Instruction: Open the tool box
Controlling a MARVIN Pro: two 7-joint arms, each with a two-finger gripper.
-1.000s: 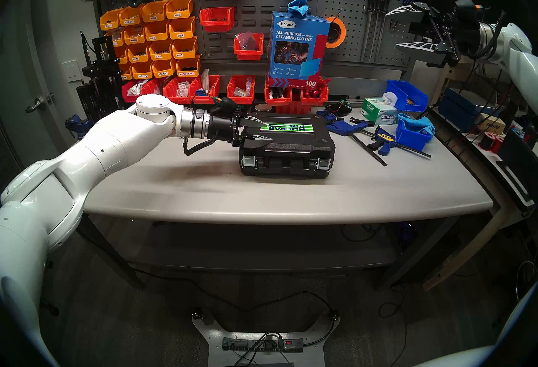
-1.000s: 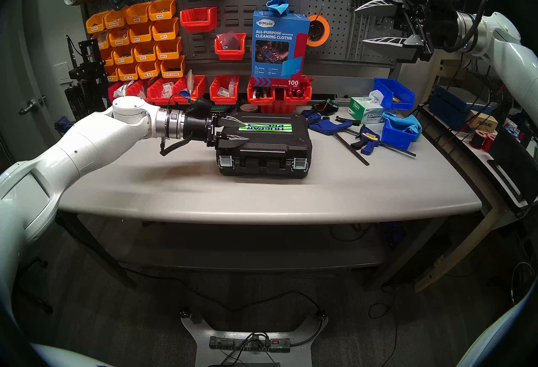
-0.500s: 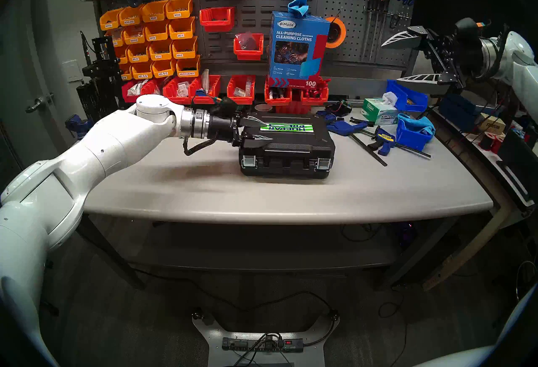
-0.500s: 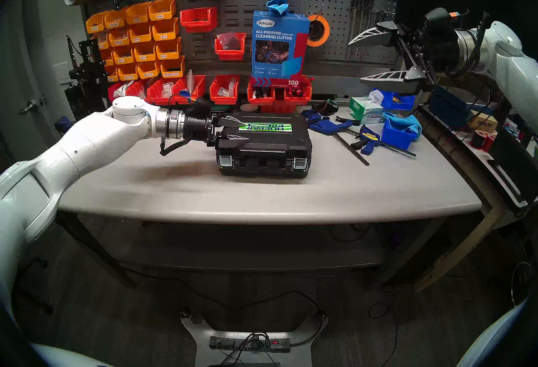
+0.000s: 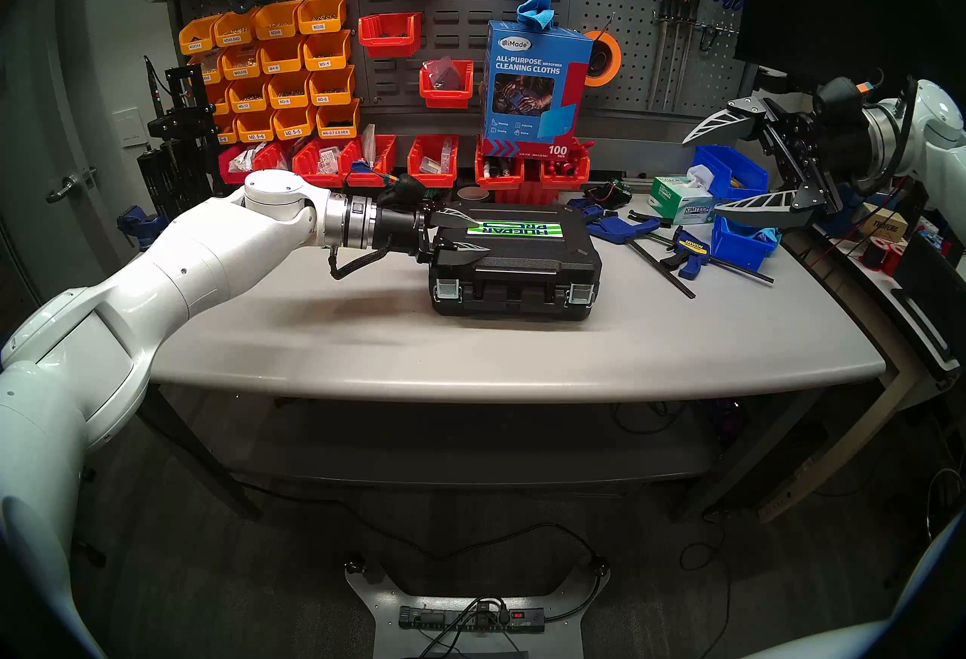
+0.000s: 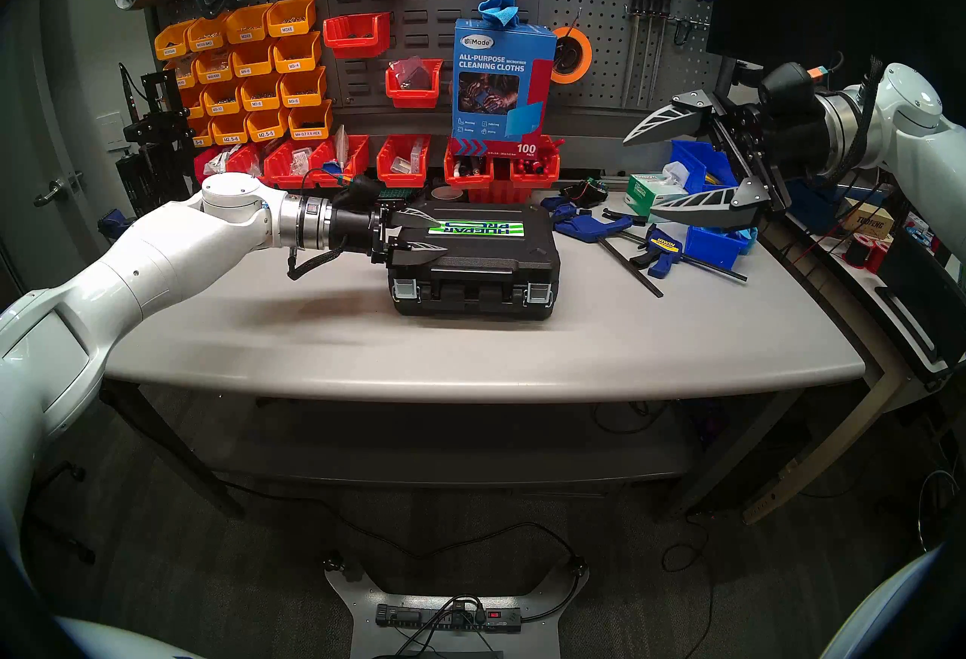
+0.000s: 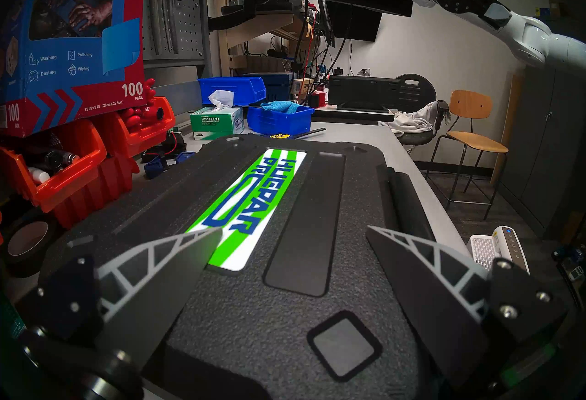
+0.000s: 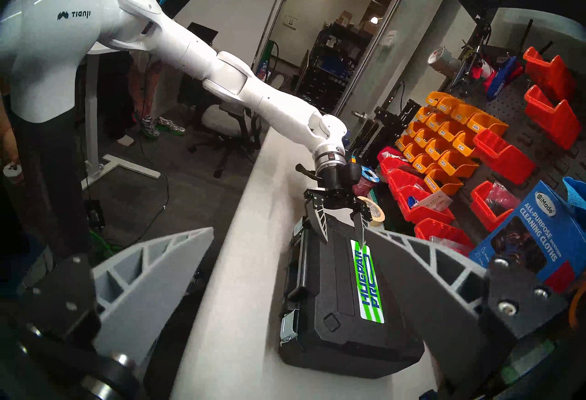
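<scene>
- Case (image 5: 515, 261) sits shut on the table (image 5: 366, 339), lid with its striped label (image 5: 515, 228) facing up, handle and both silver latches toward us. Left latch (image 5: 447, 289) and right latch (image 5: 581, 294) are both snapped down, so nothing of the actual opening is done yet.
- Our left gripper (image 5: 475, 234) is spread wide over the case's left end, fingers flat along the lid, one tip lying over the label's left end. From the wrist view it looks pressed on or just above the lid; we can't tell which. It's holding nothing, and it hasn't budged over the last second.
- The change is all on the other side: our right gripper (image 5: 700, 174) has dropped from high up by the pegboard to a spot right of the case, above the blue bins (image 5: 739, 242) and the tissue box (image 5: 679, 200). It's also tilted more toward the case. Jaws wide, empty.
- Our read: left is there to pin the case while right comes in for the latches, probably the right one first since it's closest.
- It's still well apart from the case though, with the clamps (image 5: 674, 245) lying between.
- Watch-out: popping a latch could shove the case, so that left hand matters.
</scene>
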